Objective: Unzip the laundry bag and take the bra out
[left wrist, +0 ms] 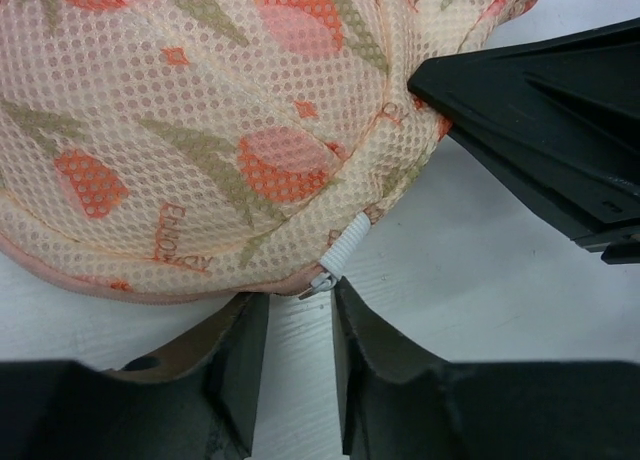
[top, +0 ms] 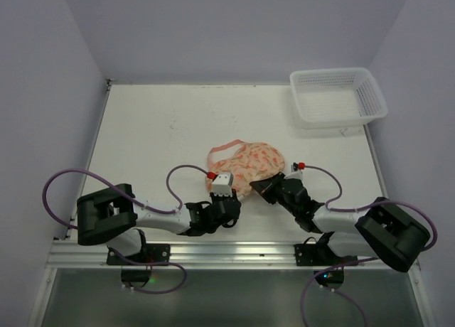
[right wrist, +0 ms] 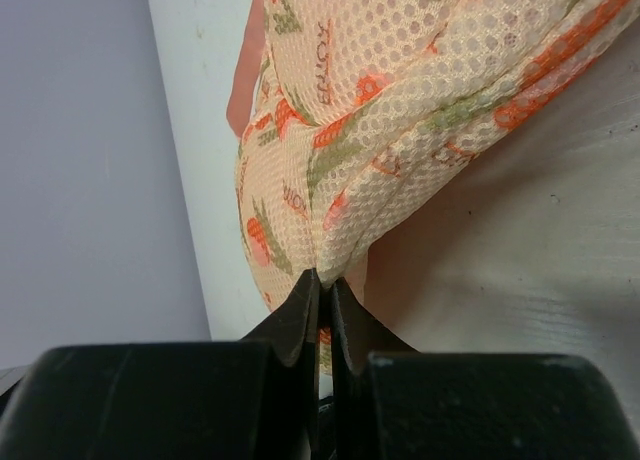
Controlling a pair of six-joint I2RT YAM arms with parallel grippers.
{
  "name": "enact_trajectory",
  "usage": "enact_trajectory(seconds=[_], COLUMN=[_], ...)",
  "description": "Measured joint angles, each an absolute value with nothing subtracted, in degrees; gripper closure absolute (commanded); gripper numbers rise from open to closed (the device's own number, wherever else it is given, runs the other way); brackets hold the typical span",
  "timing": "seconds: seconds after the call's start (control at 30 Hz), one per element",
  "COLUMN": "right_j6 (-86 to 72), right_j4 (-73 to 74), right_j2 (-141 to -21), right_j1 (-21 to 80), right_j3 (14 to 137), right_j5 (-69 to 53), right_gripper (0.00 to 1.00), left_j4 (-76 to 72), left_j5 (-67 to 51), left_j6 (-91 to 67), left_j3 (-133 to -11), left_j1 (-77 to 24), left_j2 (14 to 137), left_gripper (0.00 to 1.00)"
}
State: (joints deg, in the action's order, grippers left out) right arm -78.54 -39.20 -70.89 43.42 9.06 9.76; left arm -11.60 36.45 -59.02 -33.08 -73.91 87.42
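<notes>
Mesh laundry bag [top: 247, 167] sits mid-table between both arms. Right gripper [right wrist: 323, 280] is pinched tight on a fold of its edge. Left gripper [left wrist: 300, 310] jaws stand narrowly apart, holding nothing. The white zip pull [left wrist: 340, 255] lies just ahead of that gap, slanting up-right. Left is nearer, so I'd close it there. I can't see the bra; presumably it's inside.

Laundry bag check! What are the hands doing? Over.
Right hand shut on laundry bag edge. Left hand open at zip pull. Nothing in the way.
</notes>
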Motion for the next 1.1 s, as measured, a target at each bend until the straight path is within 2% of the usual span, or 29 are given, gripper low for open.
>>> enact_trajectory(seconds=[0.17,0.23,0.67,1.1], right_j6=[-78.8,-78.9,-78.6,-73.1], right_j4=[-41.7,-42.4,-43.3,-36.9], right_j2=[-73.5,-73.9,-72.4,-69.7], right_j1=[43.9,44.1,44.7,43.9], right_j3=[8.9,8.9,8.0,9.6], right_j5=[10.2,10.4,11.5,11.7], right_gripper=[1.00,1.00,1.00,1.00], left_j4=[-11.6,-11.6,-12.1,-8.1], left_j5=[36.5,36.5,36.7,36.8], left_j6=[-59.0,-59.1,-59.5,-60.1], left_j3=[-33.1,-33.1,-31.6,-29.6], left_j1=[-73.9,-73.9,-73.9,-73.9], left_j2=[87.4,87.4,84.4,80.6], left_gripper=[0.85,0.99,1.00,1.00])
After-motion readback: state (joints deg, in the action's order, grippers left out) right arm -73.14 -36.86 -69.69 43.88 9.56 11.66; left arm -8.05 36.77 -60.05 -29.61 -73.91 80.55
